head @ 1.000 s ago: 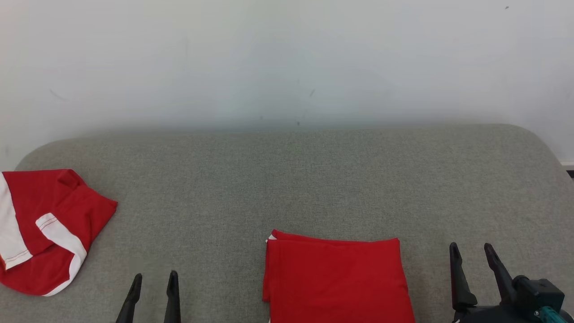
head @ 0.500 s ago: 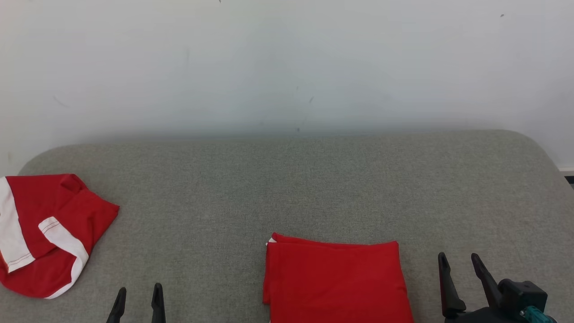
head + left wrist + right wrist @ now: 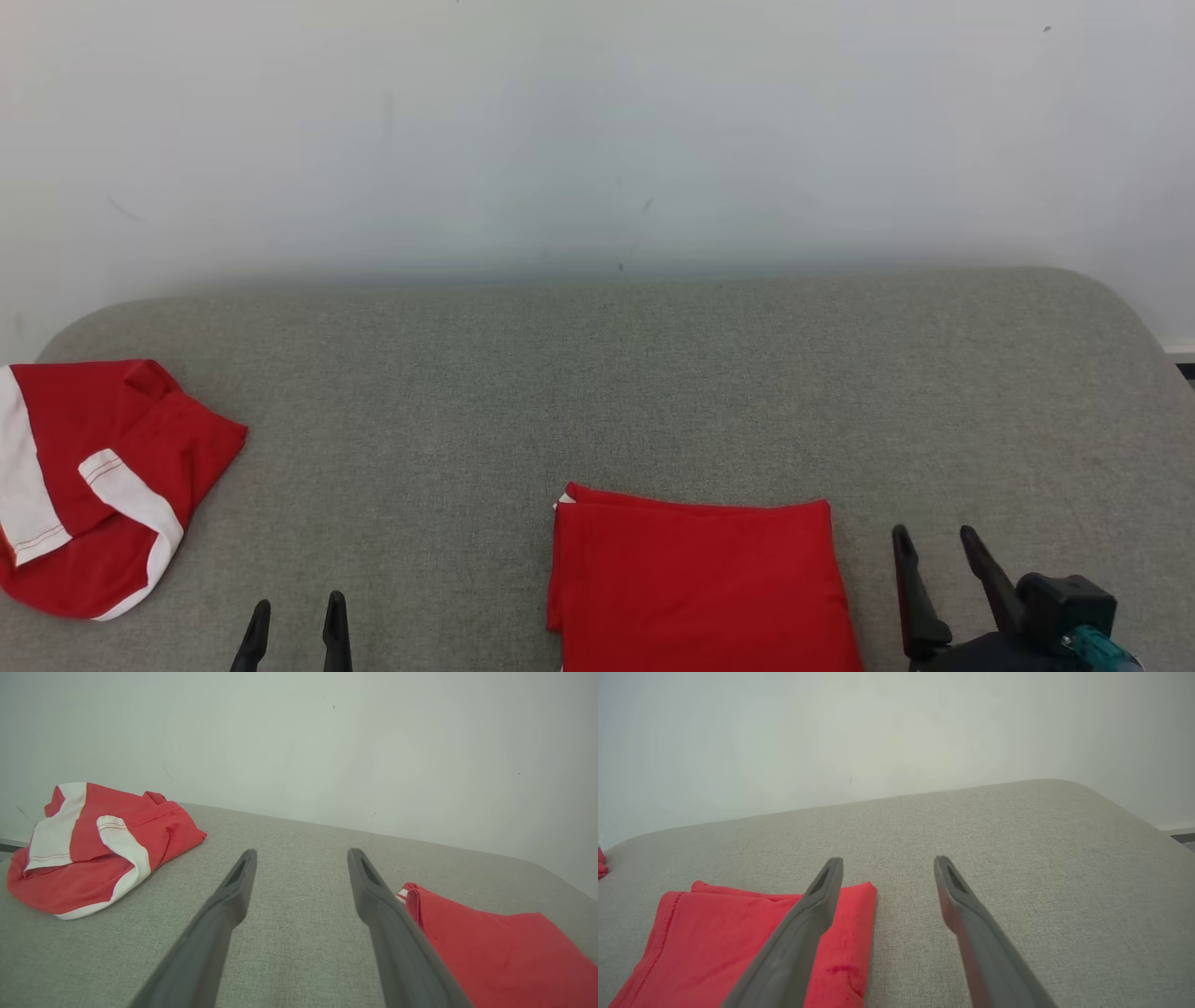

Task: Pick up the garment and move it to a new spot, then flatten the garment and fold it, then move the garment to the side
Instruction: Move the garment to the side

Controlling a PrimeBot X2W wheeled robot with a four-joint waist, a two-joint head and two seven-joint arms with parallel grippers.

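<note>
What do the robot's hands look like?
Each is a gripper with two long, thin fingers, dark grey to black, narrowing to tips with a small slot near the end. That goes for the left gripper and the right gripper. The right one also has a chunky black base with a little teal part.

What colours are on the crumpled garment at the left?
The crumpled garment is red with white bands; left wrist view.

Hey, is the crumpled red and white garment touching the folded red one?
Apart. The head view shows a wide stretch of bare grey cushion between the crumpled garment and the folded garment.
</note>
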